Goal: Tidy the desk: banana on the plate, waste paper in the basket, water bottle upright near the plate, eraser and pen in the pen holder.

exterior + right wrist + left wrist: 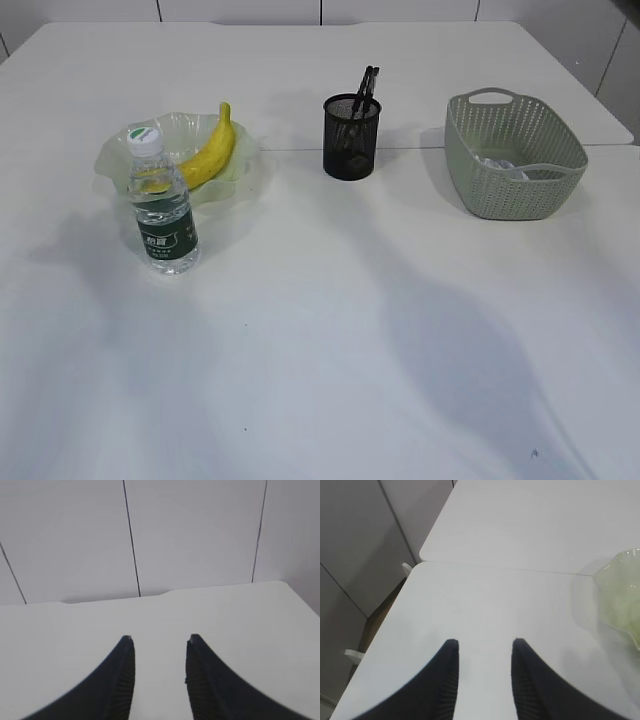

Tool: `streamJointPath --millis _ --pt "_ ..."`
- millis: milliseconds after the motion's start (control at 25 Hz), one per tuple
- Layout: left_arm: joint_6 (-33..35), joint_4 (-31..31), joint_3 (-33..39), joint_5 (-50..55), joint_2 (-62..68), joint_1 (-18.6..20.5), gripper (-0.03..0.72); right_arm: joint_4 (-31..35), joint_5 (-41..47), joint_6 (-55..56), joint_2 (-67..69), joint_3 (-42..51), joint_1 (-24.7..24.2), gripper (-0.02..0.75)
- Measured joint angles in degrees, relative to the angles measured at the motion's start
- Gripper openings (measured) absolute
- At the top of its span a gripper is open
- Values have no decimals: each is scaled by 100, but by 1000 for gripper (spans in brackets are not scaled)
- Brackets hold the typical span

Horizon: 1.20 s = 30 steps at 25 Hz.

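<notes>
In the exterior view the banana (211,152) lies in the pale-green plate (115,150) at the left. The water bottle (163,207) stands upright just in front of the plate. The black mesh pen holder (351,137) holds dark pens (364,90). White waste paper (507,167) lies inside the grey-green basket (480,185) at the right. The eraser is not visible. Neither gripper shows in the exterior view. My left gripper (484,642) is open and empty above the desk (485,600), the plate's rim (622,592) at its right. My right gripper (159,639) is open and empty above bare desk.
The desk's seam runs behind the plate and pen holder. The desk's far left corner and a drop to the floor show in the left wrist view. A panelled wall (195,535) stands behind the desk in the right wrist view.
</notes>
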Motion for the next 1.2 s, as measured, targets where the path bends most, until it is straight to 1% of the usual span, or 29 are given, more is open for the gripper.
streamJointPath --millis 160,280,480,680,800,880,1040,1120,1200 --pt "0 0 0 34 0 0 244 277 391 -306 -580 0 0 249" --pt "0 0 -40 34 -213 0 244 497 947 -517 -1208 0 0 199" --pt "0 9 -435 -34 -850 0 244 827 1802 -1090 -2231 -59 0 129" --pt "0 9 -478 -88 -1611 0 244 1668 2234 -2185 -3006 -59 0 -2" --pt "80 9 -478 -359 -2075 0 244 2281 2387 -2866 -3468 -59 0 -11" --pt "118 9 -478 -791 -2353 0 244 2610 2602 -3193 -3816 -59 0 -11" --pt "131 -42 -478 -1709 -2896 0 244 2811 2977 -3503 -4432 -63 0 -11" --pt "131 -54 -478 -1836 -3232 0 244 2879 3024 -3690 -4745 -63 0 -11" --pt "131 -54 -478 -1632 -3560 0 244 3006 3050 -3892 -5038 -72 0 -11"
